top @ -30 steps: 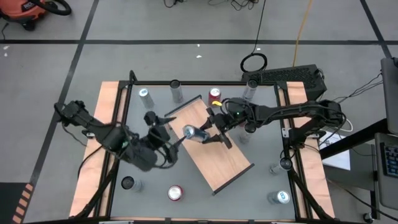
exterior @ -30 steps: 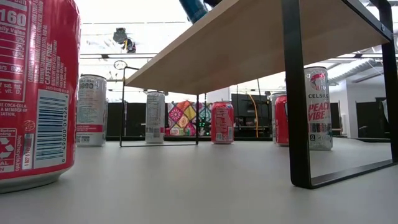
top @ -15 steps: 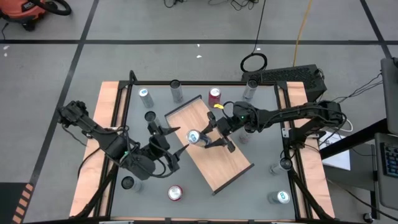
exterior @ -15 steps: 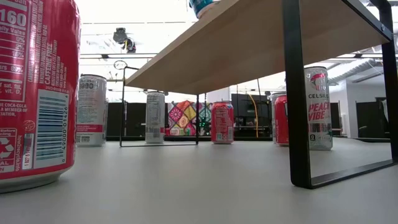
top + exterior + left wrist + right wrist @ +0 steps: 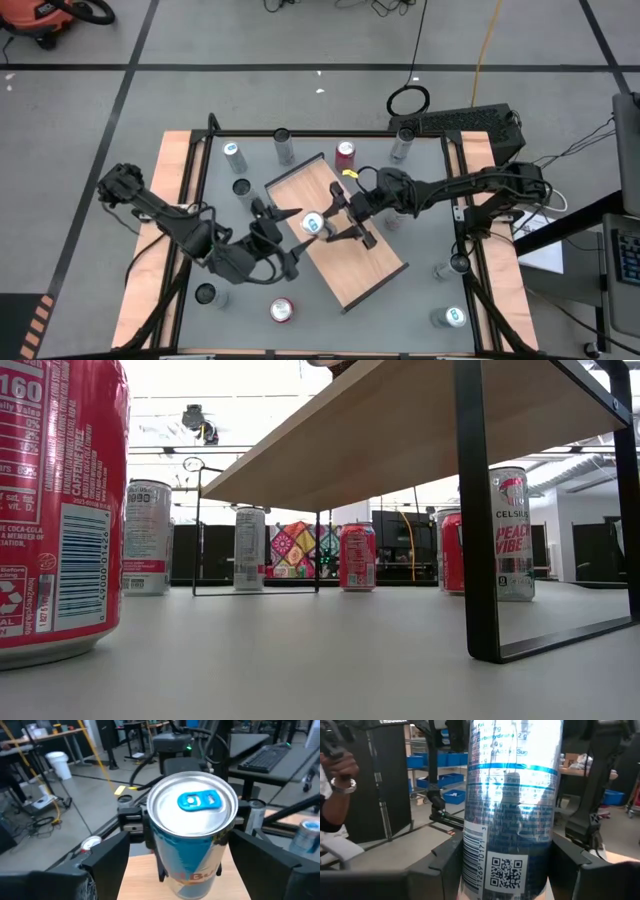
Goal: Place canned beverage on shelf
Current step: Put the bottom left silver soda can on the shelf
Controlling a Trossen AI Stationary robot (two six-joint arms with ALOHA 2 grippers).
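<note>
While the blue-and-silver can is upright in the air above the shelf, the right gripper holds it: its fingers sit partly closed against both sides of the can body, keeping the can up clear of the board. The left gripper is on the opposite side of the can, with its fingers spread wide and apart from the can wall, one to each side of it with a gap showing; that spread fits an approach to take the can from the right arm. Compared with the earlier frames, the can has gone from lying tilted between the two grippers to being upright with its blue tab uppermost, and the left arm has stayed close to the can. Other cans stand on the bench around the shelf, well apart from both sets of fingers.
</note>
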